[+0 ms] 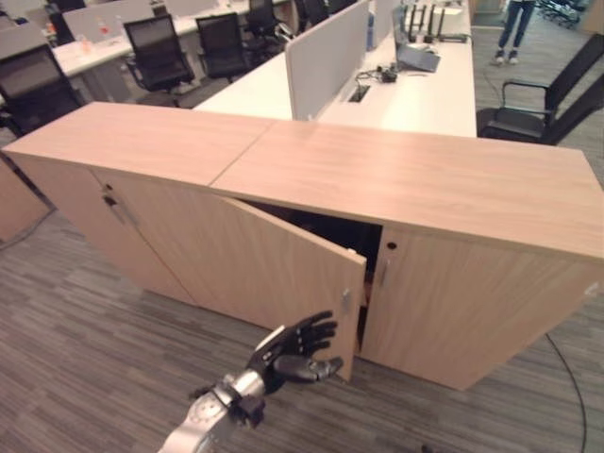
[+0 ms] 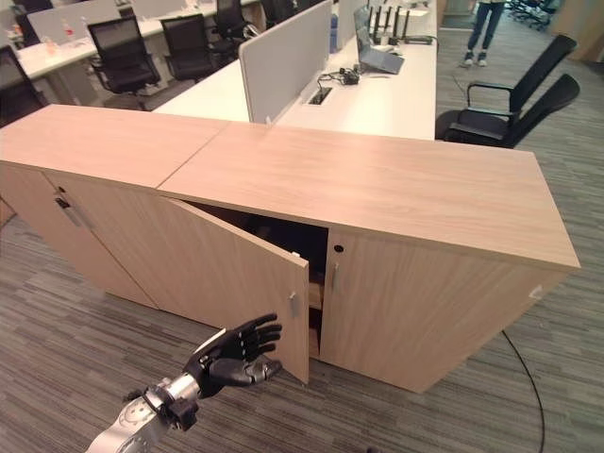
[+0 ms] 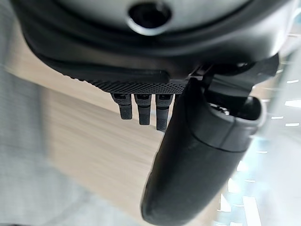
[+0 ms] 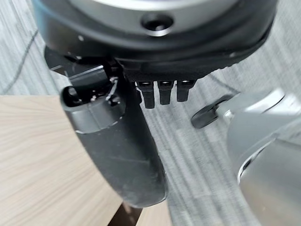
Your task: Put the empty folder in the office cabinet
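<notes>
- Grey striped carpet covers the floor of an open office, and a long, low wooden office cabinet stands across it in front of us.
- Behind the cabinet we see white desks with a grey divider panel, black office chairs, and a person's legs far off at the back.
- Our left hand reaches in low, with its fingers spread and fairly straight, holding nothing.
- One cabinet door is swung partly open; its free edge stands just beyond the fingertips of that hand, very close, though we cannot tell whether they touch.
- A small metal handle sits on the door's edge, just above the hand.
- Past the open door the inside of the cabinet is dark, and we cannot make out what it holds.
- We cannot find the empty folder: it is not in the left hand, and nothing lies on the cabinet top.
- From the left wrist camera, dark fingers and a thumb hang in front of blurred wood.
- Our right hand appears from its own wrist camera, thumb and fingers loosely extended and holding nothing, above carpet and a pale wood surface.
</notes>
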### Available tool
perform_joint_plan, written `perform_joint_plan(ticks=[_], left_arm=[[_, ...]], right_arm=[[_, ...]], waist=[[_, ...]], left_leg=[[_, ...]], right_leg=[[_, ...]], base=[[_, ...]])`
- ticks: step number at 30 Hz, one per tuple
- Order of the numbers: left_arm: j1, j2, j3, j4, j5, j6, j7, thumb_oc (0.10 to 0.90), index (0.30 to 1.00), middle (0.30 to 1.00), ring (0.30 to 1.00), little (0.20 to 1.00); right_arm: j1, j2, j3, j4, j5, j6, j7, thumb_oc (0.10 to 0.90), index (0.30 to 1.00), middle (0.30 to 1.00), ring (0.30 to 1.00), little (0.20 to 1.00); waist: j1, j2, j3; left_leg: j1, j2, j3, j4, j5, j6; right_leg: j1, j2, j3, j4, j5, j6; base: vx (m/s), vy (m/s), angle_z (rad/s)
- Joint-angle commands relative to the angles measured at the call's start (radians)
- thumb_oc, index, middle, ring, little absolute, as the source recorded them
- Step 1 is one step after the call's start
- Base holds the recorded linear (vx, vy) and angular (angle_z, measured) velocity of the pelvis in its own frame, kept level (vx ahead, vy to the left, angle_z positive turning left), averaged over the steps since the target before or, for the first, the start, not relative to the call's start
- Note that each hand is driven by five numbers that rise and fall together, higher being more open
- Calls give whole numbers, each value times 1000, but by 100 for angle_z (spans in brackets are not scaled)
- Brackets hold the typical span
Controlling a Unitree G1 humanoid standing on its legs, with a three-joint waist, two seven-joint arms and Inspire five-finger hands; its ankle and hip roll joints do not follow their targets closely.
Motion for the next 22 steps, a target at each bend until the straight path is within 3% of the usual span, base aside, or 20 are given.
perform_joint_plan(ticks=[1,2,3,4,7,12,15,22], left_arm=[[-42,-61,112,105,118,-53,56,800,900,900,900,900],[-55,-92,126,212,147,-55,82,800,900,900,900,900],[-99,-157,148,453,214,-62,136,800,900,900,900,900],[-101,-159,148,455,214,-63,136,800,900,900,900,900],[-149,-234,190,830,321,-64,229,800,900,900,900,900],[-122,-257,192,951,426,-54,266,800,900,900,900,900],[-83,-268,264,989,373,-40,282,800,900,900,900,900],[-52,-281,298,1006,346,-33,291,800,900,900,900,900]], right_arm=[[-5,12,0,24,-13,-8,11,800,900,900,900,900],[-5,17,2,27,-15,-6,9,800,900,900,900,900],[-7,20,5,41,-29,-4,4,800,900,900,900,900],[-8,20,5,41,-29,-4,4,800,900,900,900,900],[5,29,18,73,-59,-5,-9,800,900,900,900,900],[12,43,36,68,-66,-9,-26,800,900,900,900,900],[-4,51,26,42,-17,-14,-41,800,900,900,900,900],[4,68,25,47,-13,-12,-55,800,900,900,900,900]], waist=[[-9,-18,-58],[-11,-14,-64],[-22,-9,-80],[-22,-8,-82],[-34,-11,-107],[-35,-15,-118],[-24,-21,-121],[-15,-25,-123]], left_leg=[[-33,-8,15,7,-11,-39],[-20,-14,18,-16,-11,-37],[-23,-22,23,-23,-18,-34],[-27,-22,23,-23,-17,-34],[-19,-30,33,-23,-30,-29],[-7,-37,39,-23,-43,-22],[-5,-41,39,-23,-49,-15],[-9,-43,45,-23,-54,-9]], right_leg=[[-34,6,-81,39,-58,55],[-33,5,-80,35,-58,58],[-39,3,-84,24,-52,63],[-42,3,-84,23,-50,63],[-38,0,-79,16,-43,67],[-31,-8,-71,18,-39,71],[-35,-13,-67,16,-29,77],[-44,-17,-64,7,-13,86]], base=[[23,75,-33],[35,135,-19],[20,97,-7],[12,87,4],[40,54,8],[41,54,4],[12,36,-14],[4,7,-7]])
